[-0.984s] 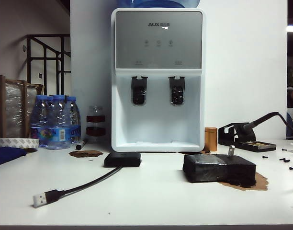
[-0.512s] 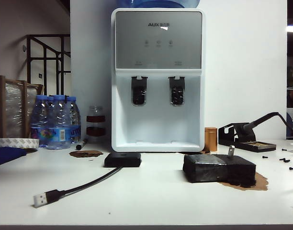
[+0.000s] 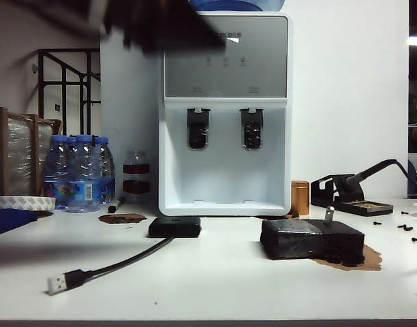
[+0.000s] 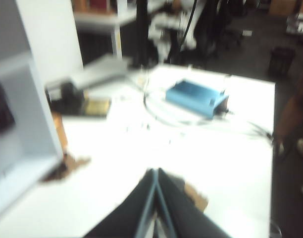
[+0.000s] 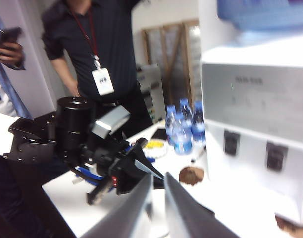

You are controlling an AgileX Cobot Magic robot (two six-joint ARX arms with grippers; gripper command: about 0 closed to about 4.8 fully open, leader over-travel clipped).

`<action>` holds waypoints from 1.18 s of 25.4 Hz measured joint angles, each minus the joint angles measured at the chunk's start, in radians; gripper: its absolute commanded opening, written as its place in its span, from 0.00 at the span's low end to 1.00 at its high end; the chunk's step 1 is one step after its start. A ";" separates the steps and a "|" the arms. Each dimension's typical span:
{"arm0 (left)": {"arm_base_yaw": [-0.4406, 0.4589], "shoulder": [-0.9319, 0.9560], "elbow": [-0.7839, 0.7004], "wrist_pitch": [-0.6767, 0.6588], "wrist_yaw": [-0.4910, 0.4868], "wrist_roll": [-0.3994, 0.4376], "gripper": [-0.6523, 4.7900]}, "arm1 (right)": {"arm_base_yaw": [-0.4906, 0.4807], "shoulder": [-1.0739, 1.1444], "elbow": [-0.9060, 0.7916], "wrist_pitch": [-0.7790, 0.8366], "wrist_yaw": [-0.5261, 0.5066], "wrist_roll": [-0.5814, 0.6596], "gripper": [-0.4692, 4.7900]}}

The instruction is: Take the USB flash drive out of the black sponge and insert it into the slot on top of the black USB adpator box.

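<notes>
USB flash drive: tiny silvery-grey metal stick standing upright, stuck in the top of the black sponge, nothing gripping it.
Black sponge: chunky black foam block on the white table, right of the white water dispenser's base, sitting on a brown stain.
Black USB adpator box: small flat matte black box on the table just in front of the dispenser's left corner, well apart from the sponge. Slot too small to make out.
Cable: black cable runs from the box toward the table's front edge, ends in a silver plug.
Left gripper: up in the air over the table, fingers pressed together, holding nothing. In the exterior view it's a dark blur across the dispenser's top left.
Right gripper: raised off the table, facing the dispenser and the left arm; fingers nearly closed, thin gap, nothing between them. Not seen in the exterior view.
Around: water bottles left of the dispenser, soldering iron stand right of it, behind the sponge.
</notes>
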 measured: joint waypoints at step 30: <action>-0.108 0.392 0.002 0.031 -0.111 0.094 0.11 | 0.129 0.229 0.230 -0.325 0.314 -0.375 0.76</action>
